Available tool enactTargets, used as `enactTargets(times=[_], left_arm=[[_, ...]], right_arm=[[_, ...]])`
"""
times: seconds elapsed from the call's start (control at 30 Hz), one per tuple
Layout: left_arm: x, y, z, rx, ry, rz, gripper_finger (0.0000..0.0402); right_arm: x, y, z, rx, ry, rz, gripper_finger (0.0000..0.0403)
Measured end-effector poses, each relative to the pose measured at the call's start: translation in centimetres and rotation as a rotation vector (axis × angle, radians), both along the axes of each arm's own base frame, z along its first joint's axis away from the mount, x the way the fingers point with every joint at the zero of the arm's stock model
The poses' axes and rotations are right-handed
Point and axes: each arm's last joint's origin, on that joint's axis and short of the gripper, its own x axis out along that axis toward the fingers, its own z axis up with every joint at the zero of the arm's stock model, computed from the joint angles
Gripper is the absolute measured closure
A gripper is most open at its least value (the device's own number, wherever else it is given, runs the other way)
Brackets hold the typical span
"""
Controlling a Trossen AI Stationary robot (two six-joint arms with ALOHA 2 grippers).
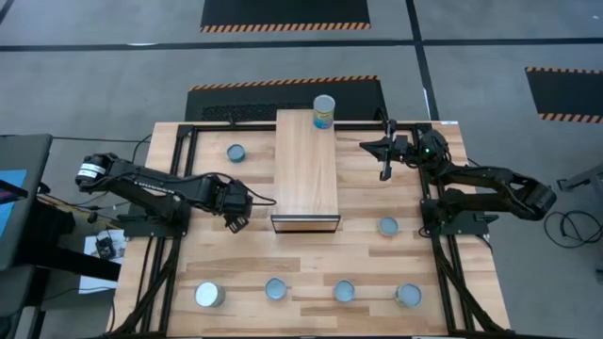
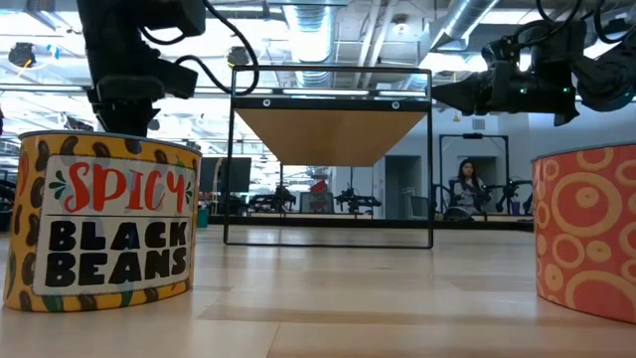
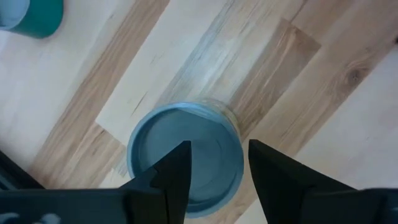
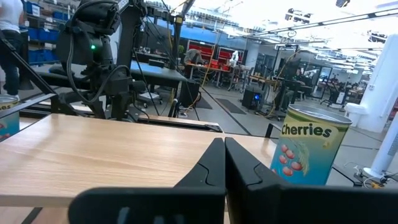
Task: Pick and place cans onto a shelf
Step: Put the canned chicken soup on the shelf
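Left gripper (image 1: 236, 215) is the one I have at work. It hovers just off the shelf's near left corner, fingers (image 3: 174, 180) spread and holding nothing, directly above a can (image 3: 208, 146) that stands on the desk (image 1: 311, 254). I see no contact with it yet. The right gripper (image 1: 384, 155) waits beside the shelf's right edge, toward the far end, its fingers pressed together on nothing.

Working back from the near edge, a row of four cans (image 1: 276, 289) runs along it, upright and well apart from each other. A little farther in, a fifth can (image 1: 388, 226) stands off the shelf's near right corner. The can under my left gripper sits at about the same depth on the other side. Farther back, a can (image 1: 236, 153) sits left of the shelf (image 1: 306, 174), near the far left corner of the desk. At the far end of the shelf top stands the cherries can (image 1: 324, 111), upright and alone, with the rest of that surface bare.

By my count, one can of eight is placed and seven are left on the desk. I judge the current step to be the second pick, lined up but not yet gripped. What remains is to lower, close, lift and set it on the shelf short of the cherries can.
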Motion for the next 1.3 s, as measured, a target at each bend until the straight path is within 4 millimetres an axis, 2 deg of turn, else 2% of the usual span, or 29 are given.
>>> enactTargets(times=[0.2,0.4,0.53,0.63,0.73,0.87,1.0,1.07,1.17,1.3], left_arm=[[0.1,0.0,-0.1,-0.015,0.003,-0.033,0.0309],[-0.2,-0.1,-1.0,-0.049,0.006,-0.068,0.0375],[-0.1,-0.1,0.1,-0.046,0.0,-0.108,0.0396],[0.5,0.3,3.0,-0.026,-0.067,-0.139,0.0398],[0.5,1.4,6.0,0.024,-0.044,-0.142,0.04],[0.5,3.3,11.0,0.094,-0.099,-0.131,0.0401],[1.0,5.7,15.2,0.132,-0.235,-0.123,0.0401],[1.9,6.9,16.4,0.146,-0.269,-0.132,0.0401],[4.2,8.6,17.5,0.172,-0.287,-0.189,0.0401],[8.5,10.8,17.9,0.19,-0.278,-0.301,0.0401]], right_arm=[[0.0,0.0,0.0,-0.002,0.001,-0.001,0.0393],[0.0,0.0,0.0,-0.005,0.001,-0.001,0.0393],[0.0,0.0,0.0,-0.005,0.0,-0.001,0.0393],[0.0,0.0,0.0,-0.006,-0.001,-0.002,0.0393],[0.0,0.0,0.1,-0.009,-0.004,-0.003,0.0393],[0.0,0.0,0.1,-0.01,-0.005,-0.003,0.0393],[0.0,0.0,0.1,-0.014,-0.009,-0.003,0.0393],[0.0,0.0,0.2,-0.02,-0.013,-0.003,0.0393],[0.0,0.0,0.3,-0.025,-0.019,-0.003,0.0393],[0.0,0.0,0.3,-0.028,-0.021,-0.003,0.0393]])
